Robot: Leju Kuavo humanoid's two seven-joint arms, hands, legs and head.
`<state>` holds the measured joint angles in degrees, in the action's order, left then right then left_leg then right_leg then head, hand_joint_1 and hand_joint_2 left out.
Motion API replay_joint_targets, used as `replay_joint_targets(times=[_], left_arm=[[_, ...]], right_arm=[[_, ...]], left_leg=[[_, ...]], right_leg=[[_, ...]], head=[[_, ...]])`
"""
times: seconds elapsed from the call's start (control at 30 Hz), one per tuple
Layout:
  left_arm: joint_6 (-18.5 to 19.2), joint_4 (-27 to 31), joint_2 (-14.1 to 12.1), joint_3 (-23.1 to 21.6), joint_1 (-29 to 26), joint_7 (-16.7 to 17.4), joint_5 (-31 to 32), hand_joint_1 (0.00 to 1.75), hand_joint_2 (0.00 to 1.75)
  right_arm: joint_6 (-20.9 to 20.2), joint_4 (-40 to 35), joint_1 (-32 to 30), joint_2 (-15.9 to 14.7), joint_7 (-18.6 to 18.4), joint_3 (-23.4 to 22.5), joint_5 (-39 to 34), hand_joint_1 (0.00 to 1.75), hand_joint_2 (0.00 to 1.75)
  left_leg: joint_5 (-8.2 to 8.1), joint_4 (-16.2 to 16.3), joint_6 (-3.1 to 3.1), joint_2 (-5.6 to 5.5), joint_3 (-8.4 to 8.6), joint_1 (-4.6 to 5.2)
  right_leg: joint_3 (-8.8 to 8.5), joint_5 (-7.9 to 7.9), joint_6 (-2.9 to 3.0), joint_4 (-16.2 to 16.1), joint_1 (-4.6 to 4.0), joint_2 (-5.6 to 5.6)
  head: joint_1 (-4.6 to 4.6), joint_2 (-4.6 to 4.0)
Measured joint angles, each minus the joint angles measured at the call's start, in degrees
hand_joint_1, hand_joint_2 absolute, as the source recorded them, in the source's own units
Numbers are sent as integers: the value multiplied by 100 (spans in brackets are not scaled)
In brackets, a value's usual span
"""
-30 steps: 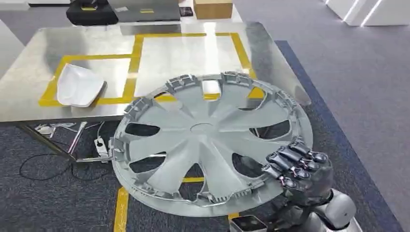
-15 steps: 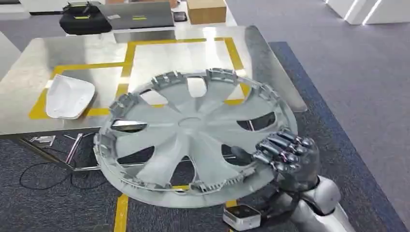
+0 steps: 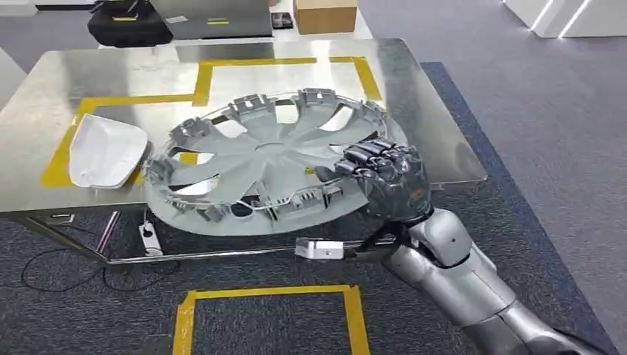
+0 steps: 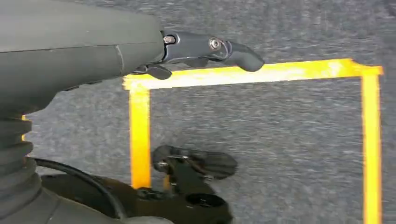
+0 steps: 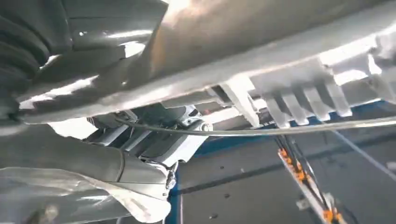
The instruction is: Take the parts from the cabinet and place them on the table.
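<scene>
The wheel cover (image 3: 270, 159) is a broad, round disc of pale grey moulded plastic, with flat spokes fanning from a small hub, wedge-shaped openings between them and a ring of ribbed clips and a thin wire hoop along its rim. It is tilted, its far part over the steel bench (image 3: 444, 140) and its near edge overhanging the bench's front; whether the far edge already rests on the metal cannot be told. The right hand (image 3: 384, 177) grips the rim at the disc's right side, dark fingers curled over the top face, which likely explains the slant: held at one edge, the wide, light part sags away from the grasp. In the right wrist view the clips (image 5: 303, 98) and wire show close from below. A white, smooth, shell-like part (image 3: 103, 151) lies on the bench just beside the cover, across yellow tape lines (image 3: 207, 74). The left hand (image 4: 210, 49) hangs over grey carpet, fingers apart and holding nothing.
</scene>
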<state>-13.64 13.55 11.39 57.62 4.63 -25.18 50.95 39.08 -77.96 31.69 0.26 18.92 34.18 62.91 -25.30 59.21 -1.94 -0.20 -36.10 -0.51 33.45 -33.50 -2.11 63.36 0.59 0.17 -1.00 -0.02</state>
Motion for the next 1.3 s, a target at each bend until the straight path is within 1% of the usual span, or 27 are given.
replay_joint_targets(times=[0.07, 0.1, 0.13, 0.17, 0.23, 0.27, 0.3, 0.4, 0.47, 0.5, 0.57, 0.6, 0.63, 0.67, 0.77, 0.8, 0.83, 0.93, 0.97, 1.0, 1.07, 1.1, 1.13, 1.17, 1.2, 1.27, 1.3], left_arm=[[-7, -2, 20, -33, 56, 22, 44, 0, 175], [-11, -2, 20, -64, 68, 51, 72, 0, 175], [-15, -2, 20, -101, 73, 70, 105, 0, 175], [-15, -2, 22, -116, 80, 88, 138, 0, 175], [-13, -2, 37, -153, 109, 147, 199, 0, 175], [-13, -2, 39, -186, 125, 173, 219, 0, 175], [-13, -2, 42, -221, 159, 184, 238, 0, 175], [0, -7, 59, -276, 203, 236, 295, 0, 175], [7, -7, 59, -324, 225, 238, 328, 0, 175], [7, -7, 65, -367, 235, 238, 339, 0, 175], [-2, -7, 63, -387, 242, 238, 359, 0, 175], [-13, -7, 66, -396, 242, 247, 356, 0, 175], [-24, -7, 72, -398, 244, 300, 339, 0, 175], [-31, -7, 77, -398, 247, 341, 326, 0, 175], [-63, -7, 116, -409, 285, 394, 321, 0, 175], [-68, -7, 129, -415, 312, 396, 323, 0, 175], [-76, -7, 153, -418, 340, 398, 321, 0, 175], [-92, -7, 186, -420, 359, 391, 319, 0, 175], [-137, -7, 201, -426, 369, 426, 321, 0, 175], [-168, -7, 214, -442, 406, 461, 324, 0, 175], [-177, -7, 234, -496, 480, 545, 339, 0, 175], [-177, -7, 245, -523, 495, 571, 341, 0, 175], [-177, -7, 245, -529, 500, 604, 356, 0, 175], [-175, -7, 253, -536, 494, 632, 359, 0, 175], [-175, -7, 258, -544, 492, 651, 367, 0, 0], [-175, -7, 273, -575, 505, 700, 396, 0, 0], [-170, -7, 275, -593, 512, 719, 405, 0, 0]], right_arm=[[2, 440, 277, 37, -205, 31, 124, 175, 175], [0, 676, 404, 55, -282, 42, 195, 175, 175], [0, 969, 534, 81, -373, 55, 291, 175, 175], [0, 1185, 649, 103, -459, 63, 385, 175, 175], [0, 1653, 888, 171, -684, 63, 601, 175, 175], [4, 1904, 1024, 212, -799, 63, 692, 175, 175], [11, 2125, 1162, 267, -923, 63, 796, 175, 175], [17, 2785, 1547, 405, -1445, 59, 1248, 175, 175], [-2, 3220, 1749, 494, -1707, 52, 1432, 175, 175], [-33, 3412, 1847, 547, -1805, 52, 1508, 175, 175], [-157, 3839, 2042, 667, -1981, 50, 1580, 175, 175], [-218, 3994, 2104, 708, -2054, 46, 1578, 175, 175], [-262, 4142, 2150, 748, -2104, 26, 1556, 175, 175], [-286, 4262, 2175, 794, -2135, 4, 1543, 175, 175], [-310, 4540, 2273, 933, -2148, -22, 1567, 175, 175], [-313, 4665, 2356, 994, -2148, -22, 1589, 0, 0], [-317, 4752, 2417, 1046, -2148, -22, 1595, 0, 0], [-313, 4874, 2440, 1146, -2124, -35, 1540, 0, 0], [-310, 4902, 2440, 1204, -2120, -54, 1508, 0, 0], [-308, 4922, 2475, 1253, -2120, -81, 1486, 0, 0], [-302, 4966, 2514, 1298, -2106, -118, 1392, 0, 0], [-293, 4983, 2483, 1312, -2060, -140, 1313, 0, 0], [-288, 5000, 2442, 1329, -2006, -173, 1225, 0, 0], [-282, 5011, 2406, 1364, -1960, -217, 1147, 0, 0], [-282, 5018, 2402, 1392, -1923, -255, 1080, 0, 0], [-300, 5018, 2419, 1452, -1894, -324, 972, 0, 0], [-335, 5020, 2430, 1471, -1879, -356, 953, 0, 0]], left_leg=[[-22, 1, -30, 0, 2, 2], [-34, 3, -37, 0, 11, 2], [-46, 3, -35, -1, 28, 1], [-65, 4, -33, -9, 50, 1], [-104, 12, 7, -29, 108, -1], [-126, 11, 36, -31, 108, 0], [-130, 46, 67, -35, 73, 40], [-101, 6, 149, -24, 70, 24], [-208, 110, 222, -18, 28, 13], [-356, 384, 252, -14, -95, 9], [-753, 1333, 292, -13, -563, -7], [-837, 1696, 302, -13, -759, -7], [-771, 1763, 303, -13, -822, -7], [-583, 1602, 296, -12, -770, -7], [213, 244, 222, -12, -251, -5], [140, 176, 209, -16, -199, 30], [67, 33, 172, -14, -146, 25], [51, 4, 111, -32, -135, 13], [61, -44, 88, -25, -80, -22], [49, -51, 52, -24, -63, -23], [32, -49, 12, -23, -52, -21], [22, -49, 0, -24, -39, -21], [10, -48, -9, -24, -19, -21], [-5, -47, -3, -25, 6, -22], [-21, -41, 8, -27, 22, -22], [-64, -24, 52, -31, 60, -24], [-81, -11, 87, -32, 50, 9]], right_leg=[[586, -324, -24, 989, 8, -1], [800, -347, -25, 1282, 7, -2], [890, -211, -22, 1282, 9, -6], [837, 34, -18, 1036, 9, -9], [459, 686, 21, 20, 9, -14], [334, 747, 41, -293, 2, -25], [215, 716, 44, -407, -13, -23], [235, 670, 110, -435, -32, 4], [165, 691, 169, -500, 16, -9], [157, 681, 213, -500, 17, -14], [150, 664, 239, -498, 9, -5], [137, 653, 251, -496, 6, 0], [117, 641, 249, -496, 5, 6], [92, 623, 248, -495, 5, 14], [39, 564, 209, -493, 5, 37], [69, 555, 182, -475, -34, 55], [101, 563, 158, -468, -33, 68], [96, 556, 86, -501, -35, 48], [144, 468, 56, -446, -24, 46], [252, 340, 30, -213, -25, 31], [709, -25, 4, 671, -6, 29], [927, -133, -12, 1064, -6, 30], [1065, -119, -19, 1265, 2, 28], [1053, 59, -23, 1147, 11, 24], [931, 312, -17, 813, 16, 15], [482, 843, -2, -190, 23, -13], [338, 750, 3, -339, 0, -14]], head=[[-4, 0], [0, 0], [-4, -2], [2, -2], [2, -2], [-9, -2], [-2, -2], [-13, -2], [-22, -2], [-31, -2], [-24, -2], [-28, -2], [-22, -2], [-26, -2], [-22, -2], [-22, -2], [-22, -2], [-18, -2], [-14, -2], [7, -2], [2, -2], [11, -2], [11, -2], [11, -2], [11, -2], [11, -2], [6, -2]])
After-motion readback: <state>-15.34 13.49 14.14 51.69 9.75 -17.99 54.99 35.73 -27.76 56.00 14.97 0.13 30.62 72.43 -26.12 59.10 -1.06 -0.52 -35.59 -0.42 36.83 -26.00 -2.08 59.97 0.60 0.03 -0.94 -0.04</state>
